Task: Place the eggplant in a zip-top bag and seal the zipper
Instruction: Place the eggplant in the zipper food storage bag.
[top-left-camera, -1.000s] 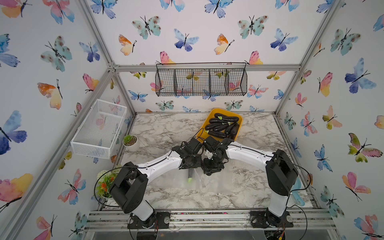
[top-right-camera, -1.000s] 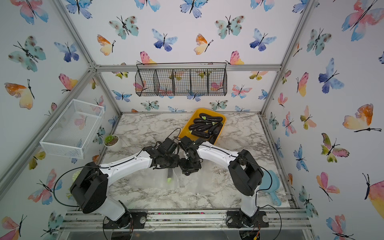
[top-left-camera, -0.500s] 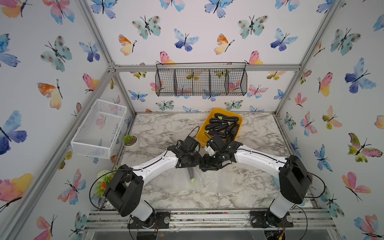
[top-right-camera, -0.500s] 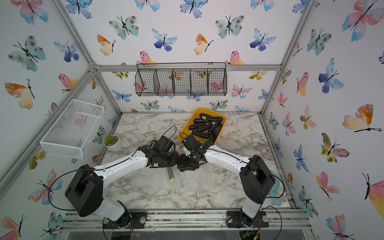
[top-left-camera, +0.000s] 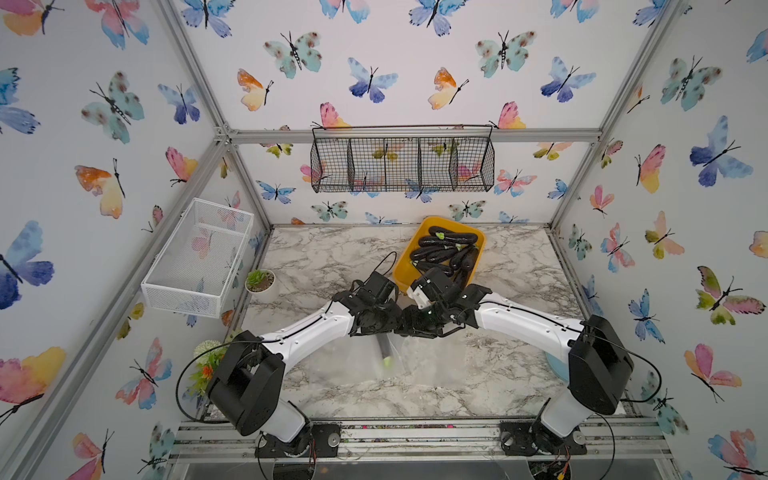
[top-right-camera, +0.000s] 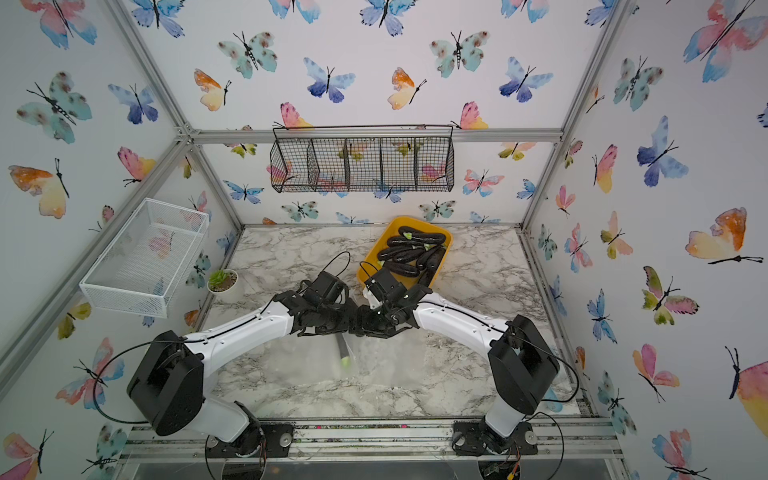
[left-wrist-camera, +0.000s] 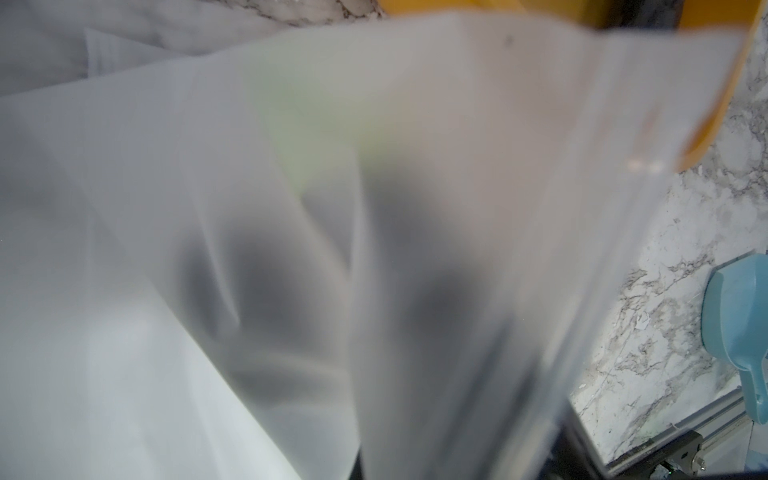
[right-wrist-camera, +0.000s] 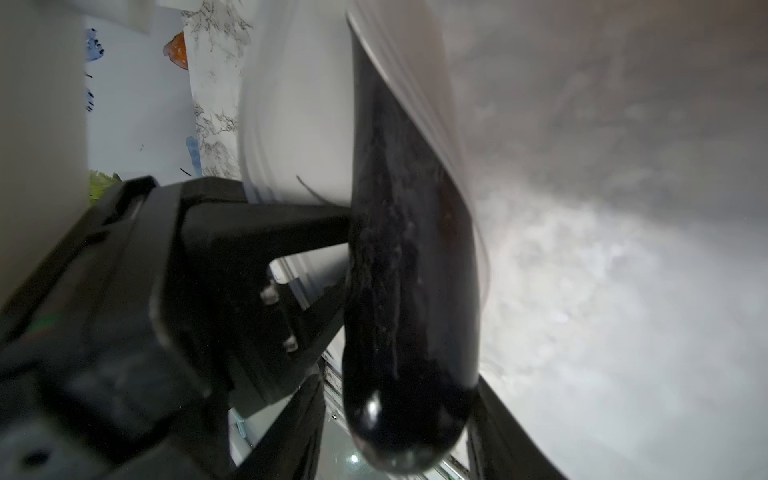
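Eggplant (right-wrist-camera: 409, 249) sits partway inside the translucent zip-top bag (left-wrist-camera: 124, 257)

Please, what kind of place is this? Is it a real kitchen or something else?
Probably a robot test booth, not a real kitchen: butterfly-papered walls on an aluminium frame, two arms bolted to a rail at a marble-look table.

Both top views are bright and evenly lit, with soft shadows on the surface (top-left-camera: 324, 257) and stretched edges. In the wrist views the bag (left-wrist-camera: 166, 208) is strongly blurred, and the eggplant (right-wrist-camera: 407, 291) shows a small glare spot.
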